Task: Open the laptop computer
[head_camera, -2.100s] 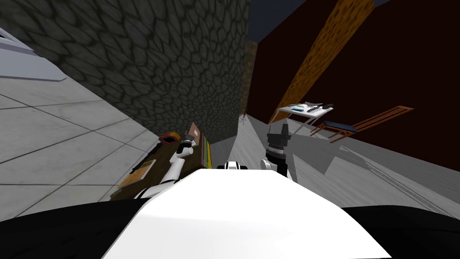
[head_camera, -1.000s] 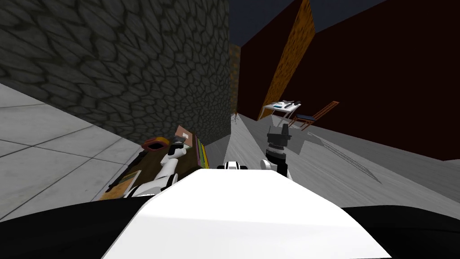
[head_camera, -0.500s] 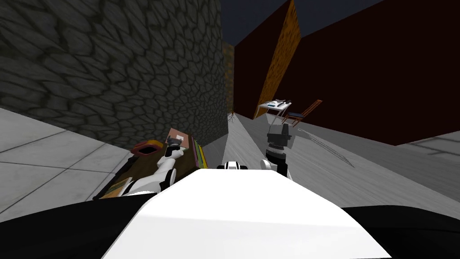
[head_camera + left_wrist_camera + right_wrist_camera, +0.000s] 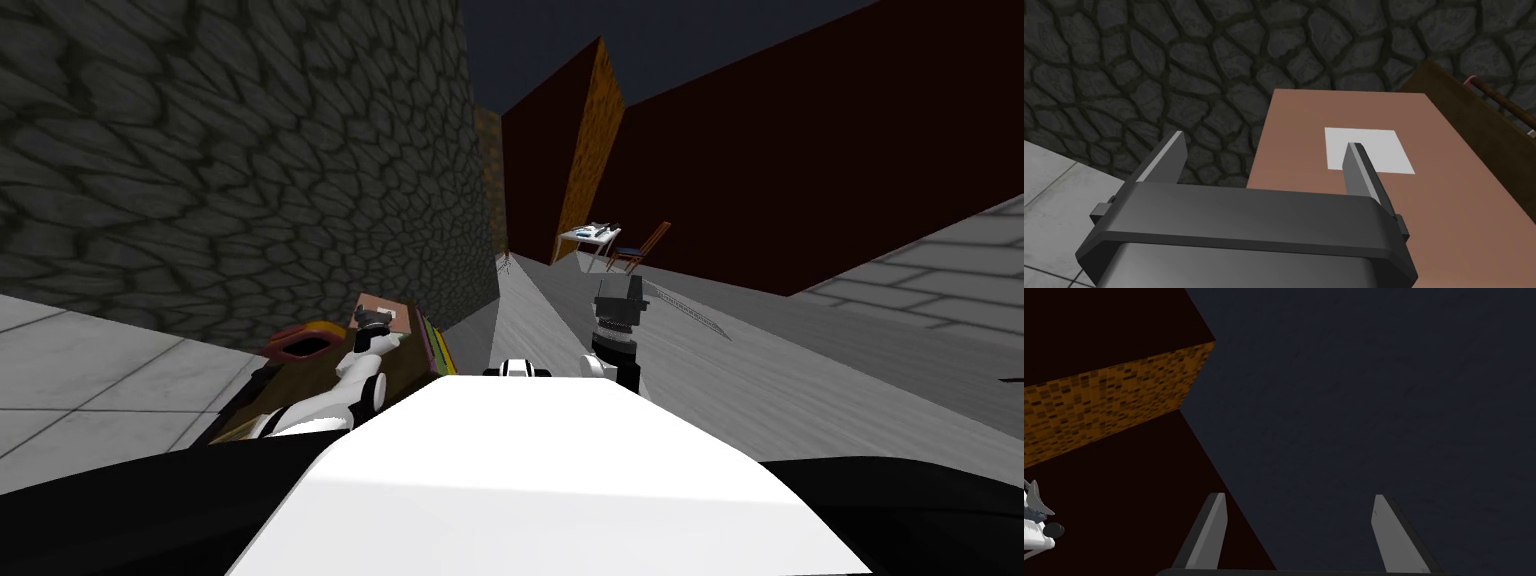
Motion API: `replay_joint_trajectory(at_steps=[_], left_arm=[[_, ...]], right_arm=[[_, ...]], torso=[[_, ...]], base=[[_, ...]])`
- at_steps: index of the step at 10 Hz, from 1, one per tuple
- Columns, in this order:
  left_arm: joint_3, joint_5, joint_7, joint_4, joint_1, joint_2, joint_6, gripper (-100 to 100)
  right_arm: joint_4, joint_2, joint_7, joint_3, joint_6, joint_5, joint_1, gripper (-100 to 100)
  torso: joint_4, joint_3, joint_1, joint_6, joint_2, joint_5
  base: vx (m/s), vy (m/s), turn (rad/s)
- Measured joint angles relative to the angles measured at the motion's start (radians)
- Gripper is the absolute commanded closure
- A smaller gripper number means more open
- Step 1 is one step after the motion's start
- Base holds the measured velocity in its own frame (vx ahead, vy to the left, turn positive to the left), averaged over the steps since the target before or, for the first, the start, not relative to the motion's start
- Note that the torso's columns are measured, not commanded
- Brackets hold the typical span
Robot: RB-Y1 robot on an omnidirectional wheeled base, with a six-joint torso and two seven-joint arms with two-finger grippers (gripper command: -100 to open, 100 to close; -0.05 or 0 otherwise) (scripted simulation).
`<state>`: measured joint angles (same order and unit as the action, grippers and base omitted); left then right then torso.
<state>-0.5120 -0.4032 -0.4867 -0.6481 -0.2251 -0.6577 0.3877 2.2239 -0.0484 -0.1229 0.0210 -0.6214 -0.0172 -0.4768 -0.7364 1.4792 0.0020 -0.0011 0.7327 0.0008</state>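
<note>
Laptop [image 4: 1434, 200], closed, lies on a dark table [image 4: 1474, 120] by the stone wall [image 4: 1174, 50], beneath the spread left claw [image 4: 1264, 142].

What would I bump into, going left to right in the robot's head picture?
Red and yellow thing → left pincer, over the brown laptop → striped coloured edge → right pincer.

Stone wall [image 4: 1174, 60] stands just behind the laptop [image 4: 1424, 215].
</note>
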Motion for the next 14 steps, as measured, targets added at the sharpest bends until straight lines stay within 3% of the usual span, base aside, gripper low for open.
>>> replay_joint_trajectory(at_steps=[1,2,4,6,7,8,9,11,12,14], left_arm=[[0.006,0.001,-0.007,0.041,-0.005,-0.007,0.009,-100],[-0.047,-0.006,0.009,-0.007,0.012,-0.007,-0.001,-100],[-0.077,-0.004,0.018,-0.032,-0.016,-0.02,0.013,-100],[-0.054,0.002,-0.004,0.043,-0.051,-0.048,0.049,-100],[-0.067,-0.002,0.004,0.035,-0.033,-0.036,0.036,-100],[-0.052,0.001,-0.006,0.085,-0.047,-0.05,0.047,-100],[-0.07,-0.004,0.004,0.064,-0.024,-0.032,0.034,-100],[-0.061,-0.001,0.0,0.103,-0.035,-0.041,0.039,-100],[-0.062,-0.001,0.0,0.105,-0.035,-0.04,0.04,100],[-0.066,-0.012,-0.014,0.104,-0.041,-0.036,0.038,100]], right_arm=[[0.0,0.0,0.0,0.0,0.0,0.0,0.0,0],[0.0,0.0,0.0,0.0,0.0,0.0,0.0,0],[0.0,0.0,0.0,0.0,0.0,0.0,0.0,0],[0.0,0.0,0.0,0.0,0.0,0.0,0.0,0],[0.0,0.0,0.0,0.0,0.0,0.0,0.0,0],[0.0,0.0,0.0,0.0,0.0,0.0,0.0,0],[0.0,0.0,0.0,0.0,0.0,0.0,0.0,0],[0.0,0.0,0.0,0.0,0.0,0.0,0.0,0],[0.0,0.0,0.0,0.0,0.0,0.0,0.0,0],[0.0,0.0,0.0,0.0,0.0,0.0,0.0,0]], torso=[[0.0,0.0,0.0,0.001,0.001,0.0],[-0.002,-0.004,-0.004,0.003,0.008,-0.001],[-0.002,-0.004,-0.002,0.0,0.006,-0.001],[0.0,-0.001,0.0,0.001,0.001,0.0],[-0.001,-0.002,-0.001,0.001,0.003,0.0],[-0.001,-0.002,-0.002,0.001,0.004,-0.001],[-0.002,-0.004,-0.002,0.001,0.006,-0.001],[-0.002,-0.004,-0.002,0.001,0.006,-0.001],[-0.002,-0.003,-0.002,0.001,0.006,-0.001],[-0.002,-0.005,0.0,0.001,0.008,0.0]], base=[[-0.092,-0.023,-0.342],[-0.133,-0.028,-0.385],[-0.046,-0.012,-0.104],[0.008,0.003,0.021],[0.012,0.002,0.001],[0.009,0.002,-0.007],[0.0,0.0,0.0],[0.0,0.0,0.0],[0.0,0.0,0.0],[-0.082,0.062,-0.028]])
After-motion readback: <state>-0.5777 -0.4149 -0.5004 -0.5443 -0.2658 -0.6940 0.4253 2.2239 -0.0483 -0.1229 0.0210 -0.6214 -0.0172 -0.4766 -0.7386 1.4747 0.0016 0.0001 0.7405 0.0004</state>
